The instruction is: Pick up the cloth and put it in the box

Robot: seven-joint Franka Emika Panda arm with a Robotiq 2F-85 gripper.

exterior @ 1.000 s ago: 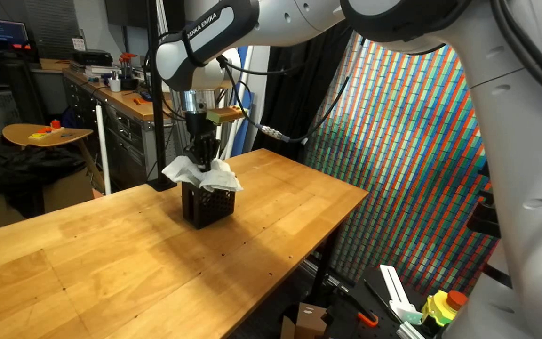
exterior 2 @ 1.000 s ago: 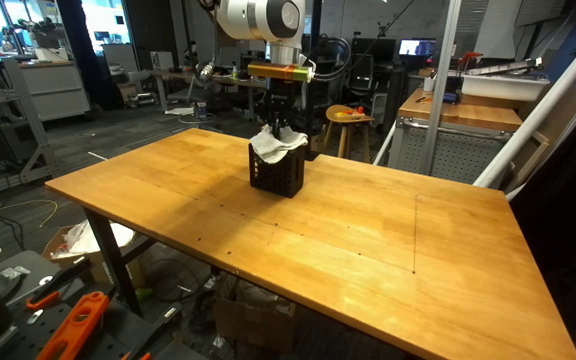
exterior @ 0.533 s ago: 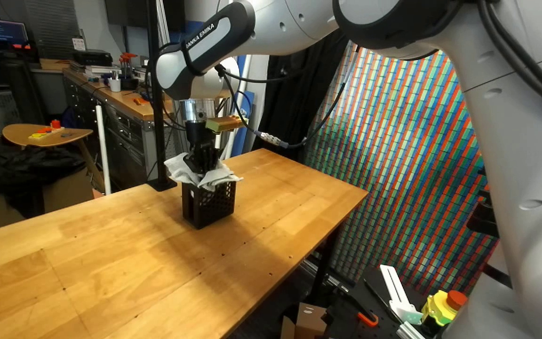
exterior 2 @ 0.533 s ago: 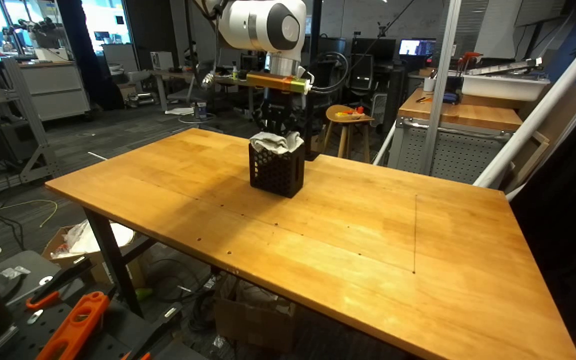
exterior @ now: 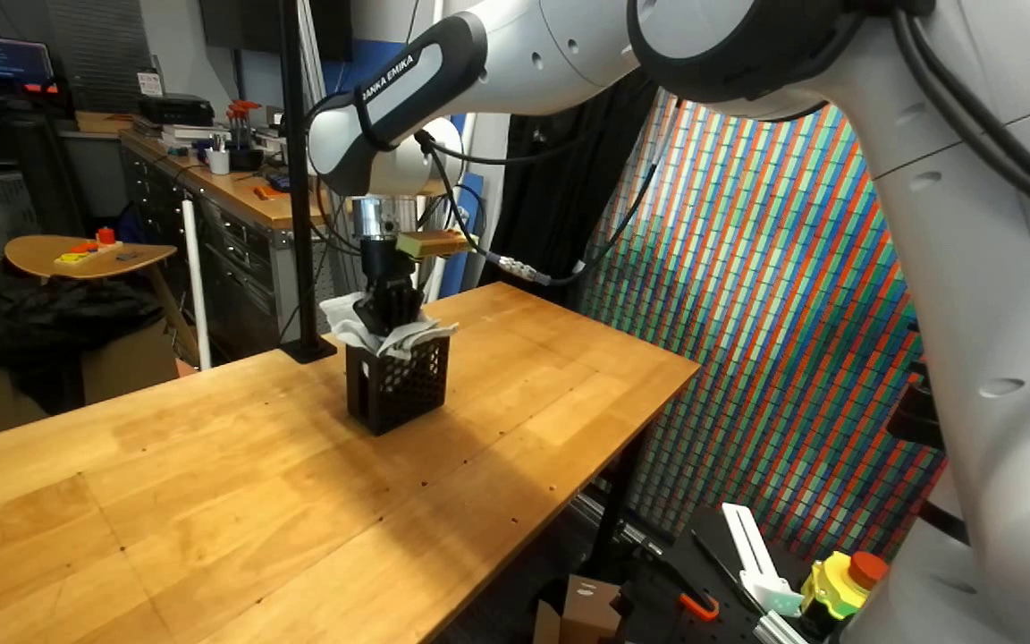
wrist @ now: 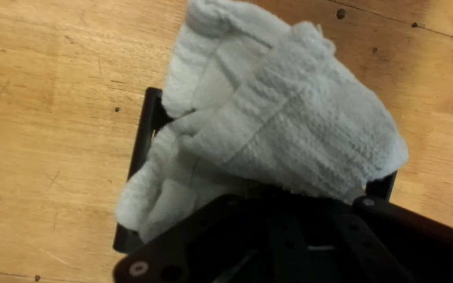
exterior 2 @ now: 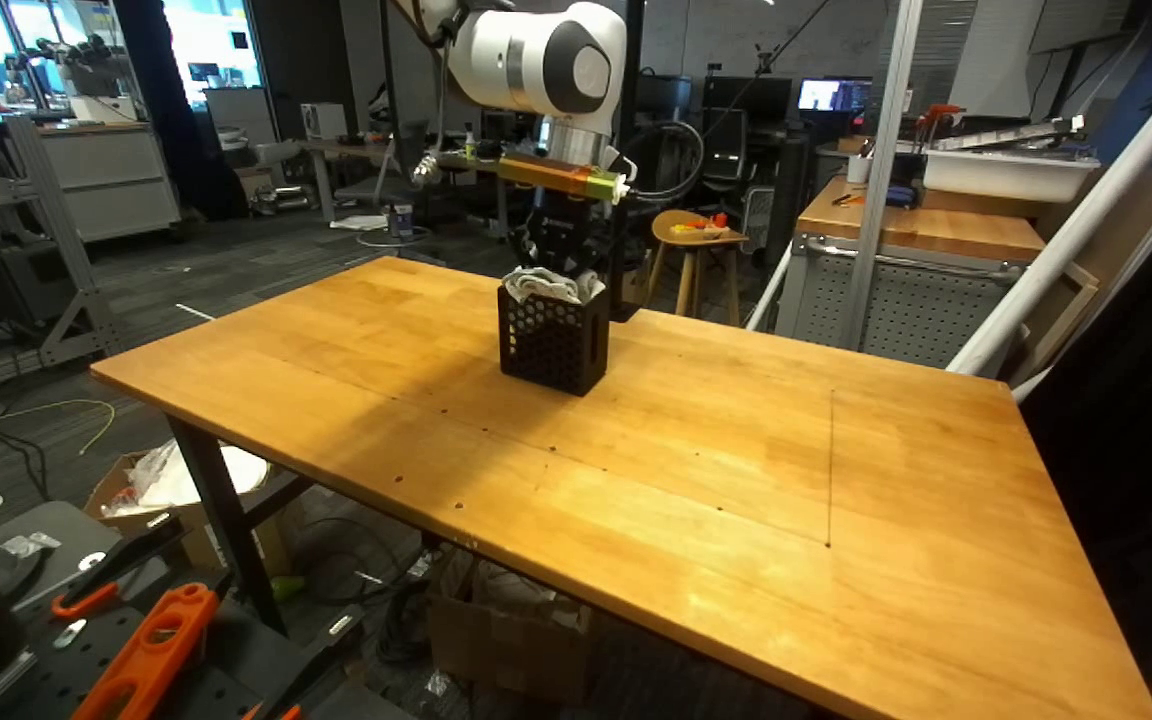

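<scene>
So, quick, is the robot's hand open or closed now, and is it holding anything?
Hand: closed, its tips hidden in the white cloth at the mouth of the black box; whether it grips the cloth cannot be told.

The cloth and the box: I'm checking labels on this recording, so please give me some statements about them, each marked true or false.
1. The box stands upright on the table. True.
2. The cloth lies bunched and creased at the top of the box. True.
3. Every bit of the cloth is down inside the box. False: some sticks out past the rim.
4. The gripper reaches down to the cloth from above. True.
5. The box has solid sides without holes. False: holes show in its side.
6. The cloth is dark blue. False: it is whitish.
</scene>
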